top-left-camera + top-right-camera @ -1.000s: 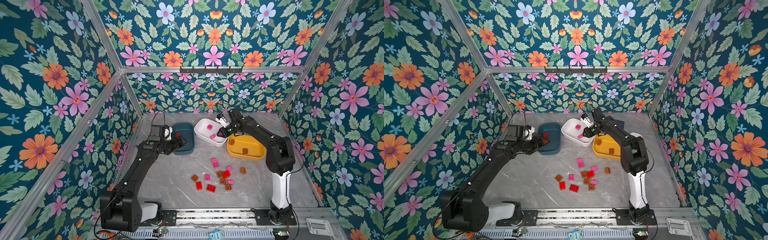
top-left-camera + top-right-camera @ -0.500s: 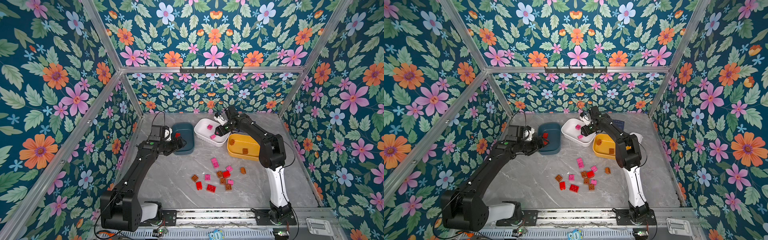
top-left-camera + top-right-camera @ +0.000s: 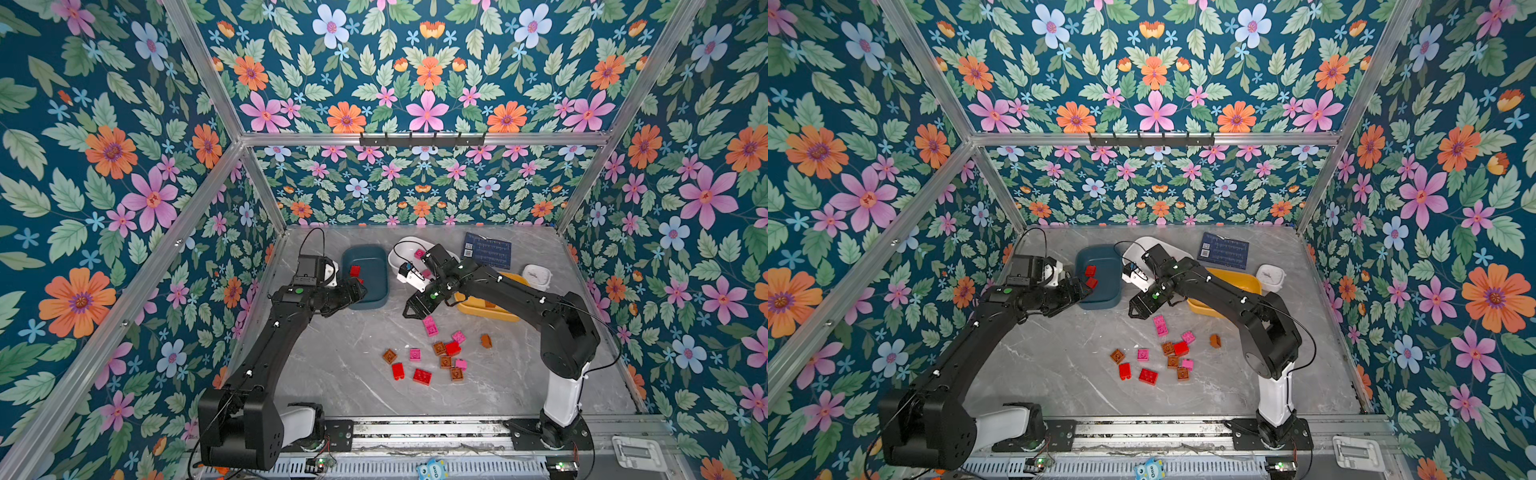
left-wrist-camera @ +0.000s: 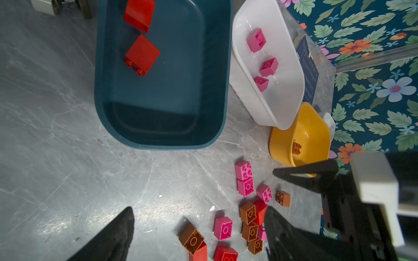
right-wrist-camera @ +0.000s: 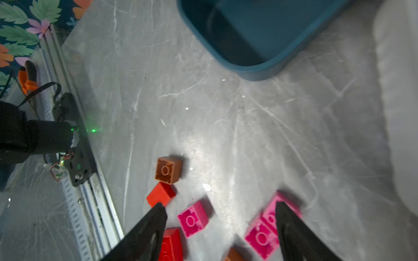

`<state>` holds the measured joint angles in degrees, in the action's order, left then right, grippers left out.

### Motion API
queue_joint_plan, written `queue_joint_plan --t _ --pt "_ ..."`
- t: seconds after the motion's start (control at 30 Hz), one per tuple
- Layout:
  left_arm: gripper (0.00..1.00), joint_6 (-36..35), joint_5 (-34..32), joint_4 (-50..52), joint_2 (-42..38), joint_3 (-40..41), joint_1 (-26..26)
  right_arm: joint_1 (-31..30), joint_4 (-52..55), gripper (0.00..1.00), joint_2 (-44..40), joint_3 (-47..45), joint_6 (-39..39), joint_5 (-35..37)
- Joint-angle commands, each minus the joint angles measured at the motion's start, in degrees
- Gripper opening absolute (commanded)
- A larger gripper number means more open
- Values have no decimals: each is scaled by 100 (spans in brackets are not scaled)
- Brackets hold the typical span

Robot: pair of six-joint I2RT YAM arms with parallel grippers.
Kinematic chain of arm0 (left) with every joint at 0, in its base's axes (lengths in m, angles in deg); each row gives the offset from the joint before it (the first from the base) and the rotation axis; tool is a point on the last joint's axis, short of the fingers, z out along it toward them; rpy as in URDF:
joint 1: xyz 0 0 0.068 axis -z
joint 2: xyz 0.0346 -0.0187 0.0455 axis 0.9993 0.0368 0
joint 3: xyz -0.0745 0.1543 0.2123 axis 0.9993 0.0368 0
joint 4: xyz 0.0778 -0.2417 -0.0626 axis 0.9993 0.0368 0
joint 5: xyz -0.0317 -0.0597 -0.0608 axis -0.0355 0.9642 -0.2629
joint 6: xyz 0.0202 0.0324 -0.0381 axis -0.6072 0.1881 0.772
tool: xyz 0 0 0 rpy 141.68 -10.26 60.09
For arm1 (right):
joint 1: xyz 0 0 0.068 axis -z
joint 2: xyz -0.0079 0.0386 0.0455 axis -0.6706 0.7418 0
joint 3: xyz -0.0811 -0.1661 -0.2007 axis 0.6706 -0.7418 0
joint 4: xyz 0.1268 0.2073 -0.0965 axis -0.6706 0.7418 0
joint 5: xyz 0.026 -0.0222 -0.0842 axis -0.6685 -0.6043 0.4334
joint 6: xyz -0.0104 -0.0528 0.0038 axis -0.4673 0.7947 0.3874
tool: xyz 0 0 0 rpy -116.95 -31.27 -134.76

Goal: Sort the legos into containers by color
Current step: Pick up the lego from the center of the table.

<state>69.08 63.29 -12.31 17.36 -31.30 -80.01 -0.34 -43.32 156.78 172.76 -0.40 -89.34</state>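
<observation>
On the tabletop (image 3: 332, 353): loose legos (image 3: 445, 361) are lying in a scatter at centre, nearer than the bins. Red, pink and brown pieces are mixing there, several of them touching.
Teal bin (image 3: 380, 274): is sitting far and left of centre, holding two red bricks (image 4: 142, 54).
White bin (image 4: 248, 95): is sitting just right of the teal bin, holding three pink bricks (image 4: 268, 66).
Yellow bin (image 3: 494, 313): is sitting right of and nearer than the white bin, close against it; contact cannot be confirmed. One brown brick (image 4: 296, 148) is showing inside.
Left end effector (image 4: 199, 209): is hovering at the near left side of the teal bin, jaws standing wide apart, gripping nothing.
Right end effector (image 5: 220, 204): is hanging over the far edge of the scatter beside a pink pair (image 3: 430, 325) lying end to end. Its jaws are standing wide apart, gripping nothing, and its arm is crossing above the yellow bin.
Other items: a dark printed card (image 3: 487, 250) is lying far right, and a small white dish (image 3: 536, 276) is sitting near it.
</observation>
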Motion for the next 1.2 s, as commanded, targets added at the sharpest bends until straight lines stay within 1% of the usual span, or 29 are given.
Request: queue_joint_plan --t 0.0,0.1,0.2,0.4,0.53,0.8,0.9,0.97,1.1,1.17 --pt "90 -8 -153 98 -122 52 -30 -392 -194 76 -142 -260 -383 241" --pt "90 -4 -249 126 -218 148 -56 -739 -341 76 -129 -514 -553 414" --pt "90 31 -325 142 -308 241 -76 -1102 -448 76 -44 -649 -550 833" --pt "90 95 -420 145 -492 468 -98 -1532 -693 75 237 -738 -569 1286" --pt "90 131 -446 127 -603 623 -102 -1660 -670 71 484 -620 -431 1511" --pt "90 194 -391 35 -705 793 -107 -1819 -755 66 955 -411 -130 1641" --pt "90 194 -394 23 -701 810 -107 -1835 -629 64 1166 -259 -10 1907" --pt "90 185 -392 28 -717 819 -111 -1846 -569 60 1251 -167 29 2010" --pt "90 141 -382 80 -723 806 -111 -1845 -521 41 1261 -103 69 2292" --pt "90 127 -360 92 -734 810 -111 -1846 -465 35 1256 -91 60 2338"
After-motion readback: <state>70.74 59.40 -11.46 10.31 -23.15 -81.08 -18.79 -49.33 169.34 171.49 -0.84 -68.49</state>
